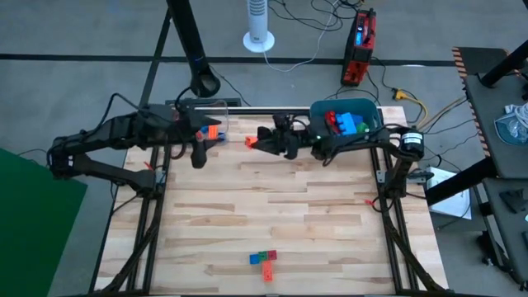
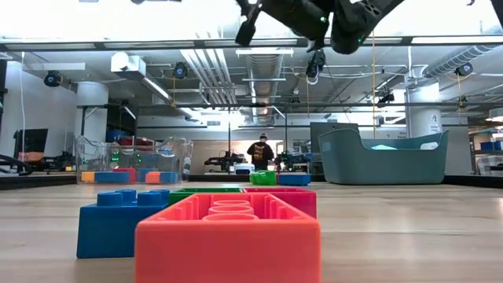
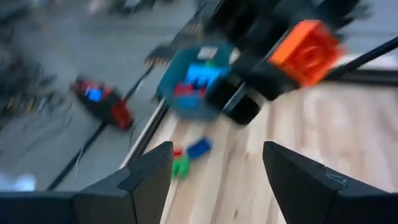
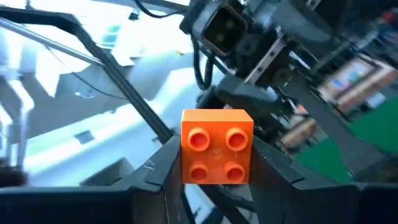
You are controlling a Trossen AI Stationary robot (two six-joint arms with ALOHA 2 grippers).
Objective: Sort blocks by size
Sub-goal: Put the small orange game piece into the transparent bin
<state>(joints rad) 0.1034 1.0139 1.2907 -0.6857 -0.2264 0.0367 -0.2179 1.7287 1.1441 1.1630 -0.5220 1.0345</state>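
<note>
The right gripper [image 4: 216, 163] is clamped on an orange four-stud block [image 4: 216, 147], held in the air over the far edge of the table [image 1: 272, 214], between the clear plastic box [image 1: 208, 115] and the teal tub [image 1: 351, 115] — the box lies close beside it on the left arm's side, the tub farther off toward the right arm. The left gripper [image 3: 211, 165] hangs with its fingers apart beside the clear box, facing the held block; in the left wrist view the orange block [image 3: 306, 50] shows ahead with the tub [image 3: 196, 81] beyond. Judging by its chunky size, this block probably belongs with the similar blocks already in the clear box, so the move turns on carrying it on toward the box rather than back toward the tub. A few blocks [image 1: 264, 262] wait near the table's front edge, far from both arms. The block is square, with no long axis to align. No readable writing or brand shows.
</note>
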